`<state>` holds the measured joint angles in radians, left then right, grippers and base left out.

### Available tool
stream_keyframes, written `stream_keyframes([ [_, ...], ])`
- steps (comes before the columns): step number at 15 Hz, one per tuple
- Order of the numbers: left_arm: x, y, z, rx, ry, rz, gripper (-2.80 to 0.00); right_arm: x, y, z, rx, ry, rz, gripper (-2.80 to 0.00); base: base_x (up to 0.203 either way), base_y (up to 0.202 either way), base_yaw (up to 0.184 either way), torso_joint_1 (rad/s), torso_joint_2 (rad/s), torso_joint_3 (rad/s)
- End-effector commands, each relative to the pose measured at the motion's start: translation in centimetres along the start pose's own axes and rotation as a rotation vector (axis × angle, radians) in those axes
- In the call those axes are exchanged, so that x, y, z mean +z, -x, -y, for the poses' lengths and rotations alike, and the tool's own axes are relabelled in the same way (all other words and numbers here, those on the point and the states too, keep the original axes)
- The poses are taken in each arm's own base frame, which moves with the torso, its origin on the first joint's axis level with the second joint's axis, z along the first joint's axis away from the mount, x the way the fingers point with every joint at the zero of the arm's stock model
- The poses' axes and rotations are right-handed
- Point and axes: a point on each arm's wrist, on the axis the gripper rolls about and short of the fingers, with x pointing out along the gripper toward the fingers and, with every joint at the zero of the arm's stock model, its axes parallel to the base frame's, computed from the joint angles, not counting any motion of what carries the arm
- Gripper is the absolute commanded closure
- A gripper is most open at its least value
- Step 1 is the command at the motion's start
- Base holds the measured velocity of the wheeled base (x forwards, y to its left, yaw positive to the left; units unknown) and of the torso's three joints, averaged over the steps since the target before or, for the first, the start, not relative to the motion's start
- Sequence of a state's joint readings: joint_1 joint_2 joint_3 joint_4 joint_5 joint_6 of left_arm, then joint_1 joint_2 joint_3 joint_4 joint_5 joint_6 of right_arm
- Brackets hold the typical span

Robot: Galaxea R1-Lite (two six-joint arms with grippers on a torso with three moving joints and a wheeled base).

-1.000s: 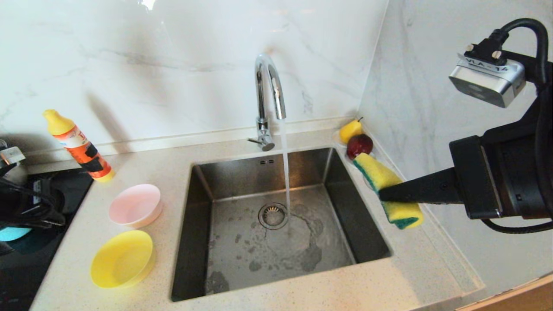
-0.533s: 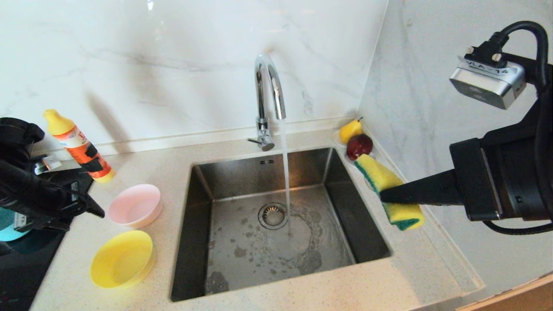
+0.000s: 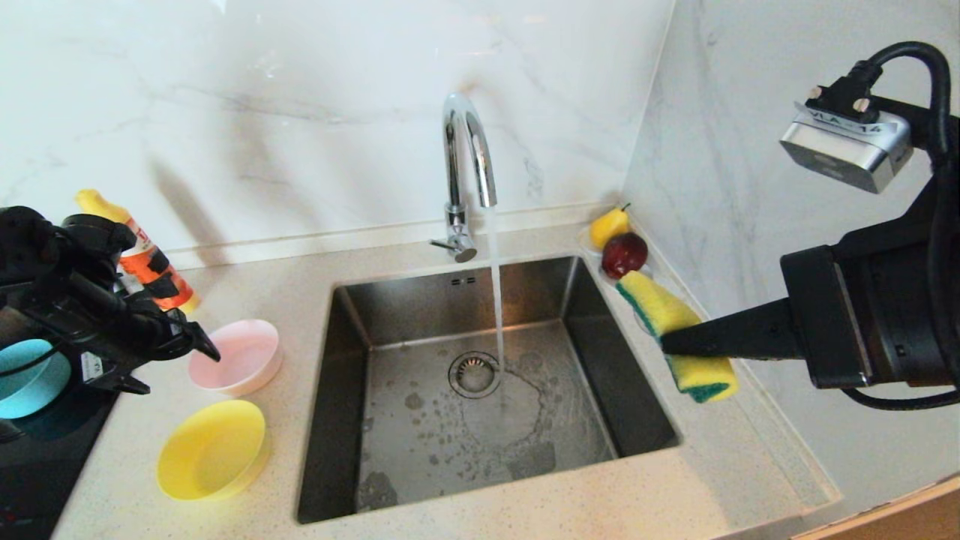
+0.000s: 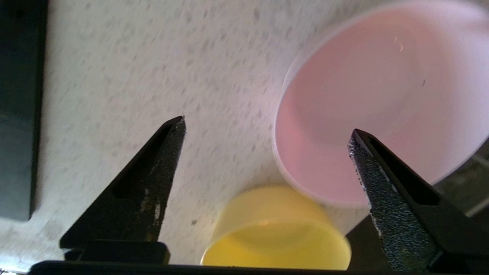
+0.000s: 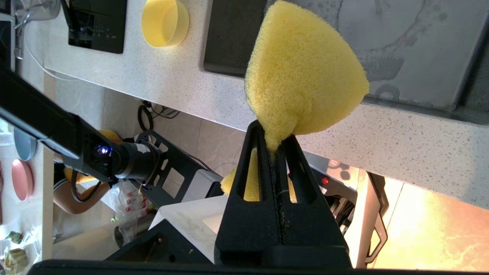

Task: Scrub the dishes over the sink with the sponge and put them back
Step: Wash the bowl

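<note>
Left pincer [image 3: 180,360] has swung in agape beside the empty pink bowl [image 3: 236,356]; right pincer [image 3: 664,343] clamps the sponge [image 3: 675,334].

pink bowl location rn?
Head view: pink bowl sits on the counter left of the sink, behind the yellow bowl, with the open left gripper at its rim.

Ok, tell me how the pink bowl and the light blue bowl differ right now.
The pink bowl sits on the pale speckled counter beside the sink; the light blue bowl sits on the dark surface at far left. The open left claw is at the pink bowl's rim, while the arm partly hides the blue one. Both stand upright, round and similar in size.
</note>
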<state>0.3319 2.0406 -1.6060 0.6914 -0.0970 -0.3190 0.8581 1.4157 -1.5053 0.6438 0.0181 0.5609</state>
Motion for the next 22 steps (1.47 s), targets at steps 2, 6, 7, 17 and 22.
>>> stream_keyframes([
  [2,0.7,-1.4,0.8,0.005,0.007,-0.005,-2.8,-0.1,0.4,0.1,0.001,-0.005,0.002,0.0,0.0,0.0,0.0,0.0,0.0,0.0],
  [6,1.5,-2.6,2.1,0.046,0.05,0.025,-2.8,-0.2,0.6,0.1,0.004,-0.002,0.004,0.0,0.0,0.0,0.0,0.0,0.0,0.0],
  [7,1.7,-2.5,2.2,0.041,0.052,0.033,-2.8,-0.2,0.6,0.1,0.005,-0.001,0.005,0.0,0.0,0.0,0.0,0.0,0.0,0.0],
  [17,2.2,-4.6,2.2,0.052,0.077,0.01,-2.8,-0.1,0.6,0.0,0.006,-0.003,0.008,0.0,0.0,0.0,0.0,0.0,0.0,0.0],
  [22,2.1,-5.0,2.1,0.057,0.076,-0.002,0.0,-0.1,0.6,0.0,0.006,-0.005,0.008,0.0,0.0,0.0,0.0,0.0,0.0,0.0],
])
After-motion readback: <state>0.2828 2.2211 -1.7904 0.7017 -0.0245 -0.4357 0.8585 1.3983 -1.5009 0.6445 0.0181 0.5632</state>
